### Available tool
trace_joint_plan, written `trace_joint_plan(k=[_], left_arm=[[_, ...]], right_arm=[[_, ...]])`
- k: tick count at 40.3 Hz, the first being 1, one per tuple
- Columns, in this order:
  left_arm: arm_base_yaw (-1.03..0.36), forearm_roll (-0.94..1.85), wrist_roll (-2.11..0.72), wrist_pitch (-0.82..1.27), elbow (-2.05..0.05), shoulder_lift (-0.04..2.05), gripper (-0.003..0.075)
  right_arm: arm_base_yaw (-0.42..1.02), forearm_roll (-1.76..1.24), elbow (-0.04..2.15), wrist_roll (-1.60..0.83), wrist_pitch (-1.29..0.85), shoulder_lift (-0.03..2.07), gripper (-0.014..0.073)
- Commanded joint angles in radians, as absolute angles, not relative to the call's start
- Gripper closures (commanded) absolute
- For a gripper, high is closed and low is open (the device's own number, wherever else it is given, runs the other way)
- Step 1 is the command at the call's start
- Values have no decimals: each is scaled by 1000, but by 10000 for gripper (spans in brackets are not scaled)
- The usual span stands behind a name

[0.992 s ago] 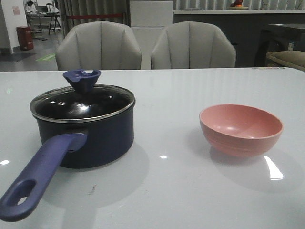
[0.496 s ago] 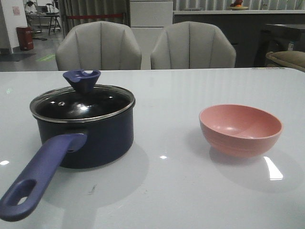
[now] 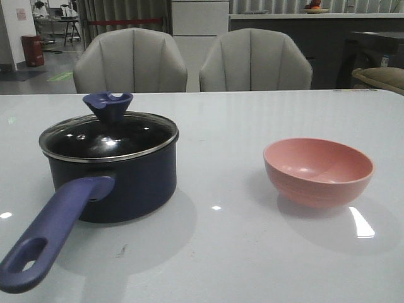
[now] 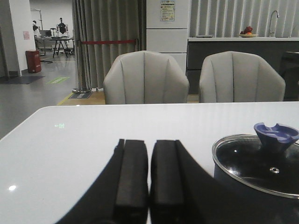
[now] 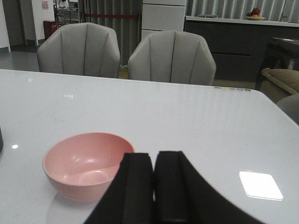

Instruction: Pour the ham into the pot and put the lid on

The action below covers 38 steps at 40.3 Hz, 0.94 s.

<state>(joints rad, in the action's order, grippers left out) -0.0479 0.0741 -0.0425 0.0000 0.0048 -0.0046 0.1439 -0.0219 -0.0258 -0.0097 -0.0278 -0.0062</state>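
Note:
The dark navy pot (image 3: 126, 183) stands on the left of the table, its purple-blue handle (image 3: 50, 230) pointing toward the front edge. The glass lid (image 3: 108, 136) with its blue knob (image 3: 108, 105) sits on the pot; both also show in the left wrist view, lid (image 4: 259, 163) and knob (image 4: 275, 135). A pink bowl (image 3: 319, 170) stands on the right and its inside looks empty (image 5: 86, 163). The ham is out of view. My left gripper (image 4: 149, 144) is shut, beside the pot. My right gripper (image 5: 154, 156) is shut, beside the bowl. Neither gripper shows in the front view.
The white table (image 3: 221, 252) carries only the pot and the bowl. Two grey chairs (image 3: 129, 60) (image 3: 255, 60) stand behind the far edge. A dark counter (image 3: 353, 44) lies further back on the right.

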Motion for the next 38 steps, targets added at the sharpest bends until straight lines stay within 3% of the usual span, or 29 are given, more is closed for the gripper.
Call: trace_joint_plan(k=[1, 38], left_arm=[[-46, 74, -40, -82, 25, -22, 607], [-46, 74, -40, -82, 25, -22, 607]], right_arm=[[138, -24, -22, -7, 70, -30, 444], [138, -24, -22, -8, 60, -30, 444]])
